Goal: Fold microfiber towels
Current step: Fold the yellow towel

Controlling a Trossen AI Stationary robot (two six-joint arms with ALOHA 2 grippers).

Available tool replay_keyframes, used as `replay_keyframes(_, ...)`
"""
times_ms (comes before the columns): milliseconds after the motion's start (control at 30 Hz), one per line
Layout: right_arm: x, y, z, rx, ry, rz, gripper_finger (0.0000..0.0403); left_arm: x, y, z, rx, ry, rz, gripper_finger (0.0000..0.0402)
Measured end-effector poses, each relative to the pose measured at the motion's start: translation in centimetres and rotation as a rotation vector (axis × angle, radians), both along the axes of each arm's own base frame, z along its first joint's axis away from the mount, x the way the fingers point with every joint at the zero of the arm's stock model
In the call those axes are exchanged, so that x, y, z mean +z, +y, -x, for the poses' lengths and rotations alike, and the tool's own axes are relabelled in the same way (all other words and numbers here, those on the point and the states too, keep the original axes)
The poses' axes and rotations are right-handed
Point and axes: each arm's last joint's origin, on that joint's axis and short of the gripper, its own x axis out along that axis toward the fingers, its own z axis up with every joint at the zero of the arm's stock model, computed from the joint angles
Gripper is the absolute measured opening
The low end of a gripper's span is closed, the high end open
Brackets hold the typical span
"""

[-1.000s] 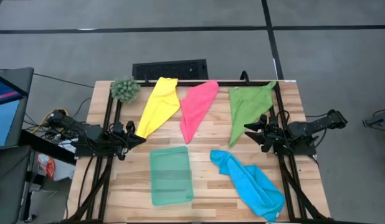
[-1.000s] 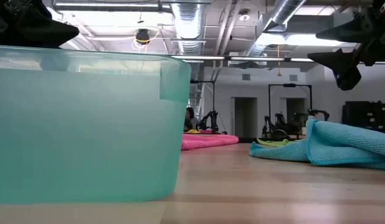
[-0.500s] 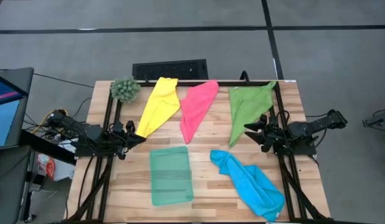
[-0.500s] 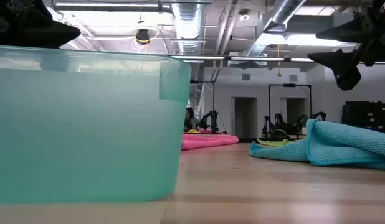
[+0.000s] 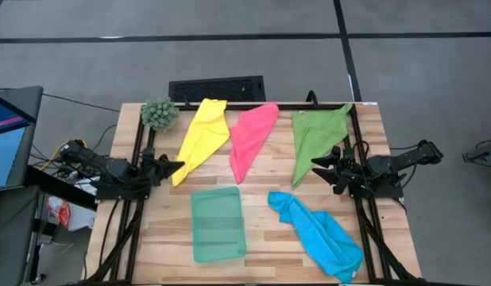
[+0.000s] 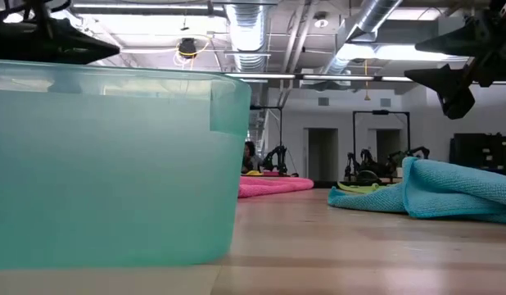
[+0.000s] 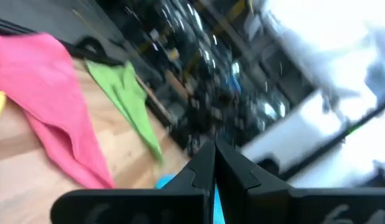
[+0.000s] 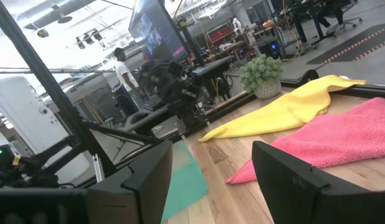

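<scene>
Writing: you have no readable brand or label anywhere.
Surface: your wooden slat surface (image 5: pixel 261 179) carries everything; take the pale teal tray (image 5: pixel 218 224) as the landmark.
Room: grey floor, a black floor mat beyond the far edge, a spiky plant ball (image 5: pixel 160 114) at the far left corner.
Towels: yellow towel (image 5: pixel 202 133), pink towel (image 5: pixel 252 137) and green towel (image 5: pixel 318 137) lie in a row beyond the tray; blue towel (image 5: pixel 318 233) is bunched just right of it.
Left gripper (image 5: pixel 175 165): jaws pinched together, left of the tray by the yellow towel's tip; it has nudged toward the far side since a second ago.
Right gripper (image 5: pixel 319 170): jaws spread wide, empty, beyond the blue towel, unmoved.
</scene>
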Motion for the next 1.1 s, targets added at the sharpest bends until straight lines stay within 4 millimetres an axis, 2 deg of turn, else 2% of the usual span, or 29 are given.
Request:
replay_keyframes(133, 0.0, 0.0, 0.0, 0.000, 0.000, 0.000, 0.0245, 1.0, 0.4, 0.3, 0.094, -0.100, 0.079, 0.0017)
replay_keyframes(333, 0.0, 0.0, 0.0, 0.001, -0.003, -0.009, 0.0245, 2.4, 0.8, 0.9, 0.181, -0.221, 0.137, 0.0079)
replay_keyframes(500, 1.1, -0.1, 0.1, 0.016, -0.132, -0.201, 0.0245, 4.3, 0.9, 1.1, 0.205, -0.222, 0.126, 0.0131)
replay_keyframes(700, 2.9, -0.5, 0.7, -0.059, -0.333, -0.313, 0.0245, 6.3, 0.5, -0.1, 0.269, -0.060, 0.057, 0.0167)
replay_keyframes(833, 3.1, -1.0, 0.9, -0.209, -0.360, -0.344, 0.0245, 7.7, 0.0, -1.2, 0.250, 0.079, 0.019, 0.0167)
replay_keyframes(1000, 3.0, -1.2, 1.0, -0.297, -0.361, -0.382, 0.0245, 8.7, -0.2, -1.9, 0.182, 0.417, -0.001, 0.0153)
replay_keyframes(1100, 3.1, -1.2, 1.1, -0.298, -0.377, -0.390, 0.0245, 8.2, -0.3, -1.8, 0.040, 0.748, 0.043, 0.0144)
